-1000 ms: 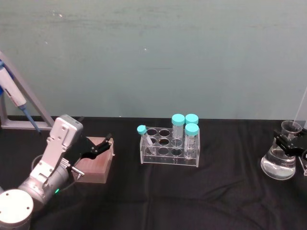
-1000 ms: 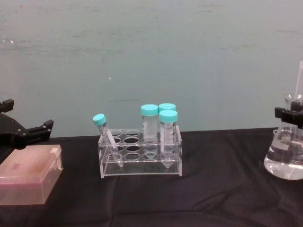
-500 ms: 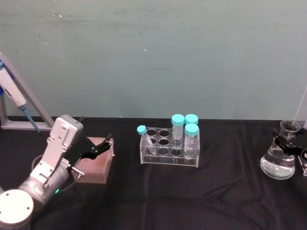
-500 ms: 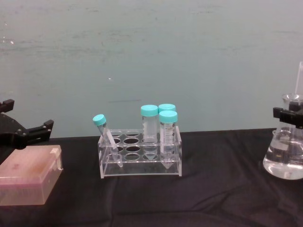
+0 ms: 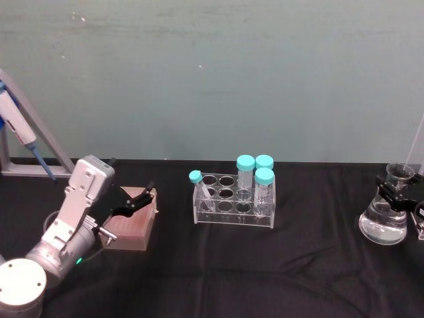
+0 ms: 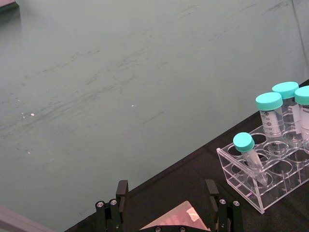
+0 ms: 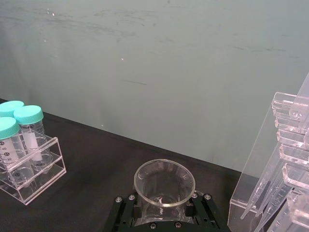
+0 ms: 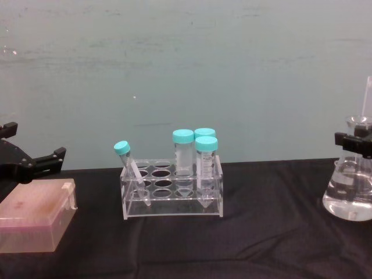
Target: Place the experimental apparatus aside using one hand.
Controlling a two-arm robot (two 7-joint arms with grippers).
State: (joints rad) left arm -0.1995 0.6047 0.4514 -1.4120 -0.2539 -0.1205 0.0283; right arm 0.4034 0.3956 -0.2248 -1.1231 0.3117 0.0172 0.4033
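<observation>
A conical flask point(image 5: 383, 224) with clear liquid is at the far right of the black table. My right gripper point(image 5: 396, 192) is shut on its neck, below the flared rim point(image 7: 164, 182). From the chest view the flask point(image 8: 350, 200) is upright, with the right gripper point(image 8: 356, 143) across its neck. I cannot tell whether its base touches the cloth. A tall clear acrylic stand point(image 7: 285, 164) holding long pipettes rises just beyond the flask, at the table's right edge point(image 5: 418, 142). My left gripper point(image 5: 134, 201) is open at the left, above a pink box point(image 5: 130, 226).
A clear tube rack point(image 5: 233, 201) with several teal-capped tubes stands mid-table, also seen in the chest view point(image 8: 172, 187). The pink box point(image 8: 34, 222) lies at front left. A pipettor on a slanted holder point(image 5: 23, 136) stands at the far left. A wall closes the back.
The right gripper and the flask it holds have shifted very slightly. The left arm stays where it was, open over the pink box.
</observation>
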